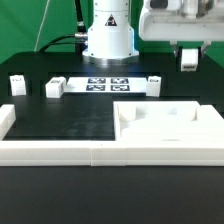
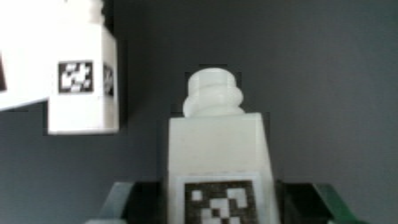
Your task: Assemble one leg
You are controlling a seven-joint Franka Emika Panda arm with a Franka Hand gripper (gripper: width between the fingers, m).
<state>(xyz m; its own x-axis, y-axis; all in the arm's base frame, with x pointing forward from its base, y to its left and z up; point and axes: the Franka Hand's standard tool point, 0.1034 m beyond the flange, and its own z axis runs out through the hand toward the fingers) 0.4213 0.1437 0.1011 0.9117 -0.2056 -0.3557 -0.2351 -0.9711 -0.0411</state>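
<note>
gripper (image 1: pixel 188 52): closed narrow on the leg (image 1: pixel 188 60), pinching its tagged end; threaded tip (image 2: pixel 214 90) points out free
leg: held off the table (image 1: pixel 60 125), at 2 o'clock in the exterior view
panel (image 1: pixel 165 118): flat at 4 o'clock, no leg in it
spare legs (image 1: pixel 54 87): three, between 9 and 1 o'clock by the marker board (image 1: pixel 108 83)
progress: early, i judge; leg grasped; carrying it to a corner recess and screwing it in remain
</note>
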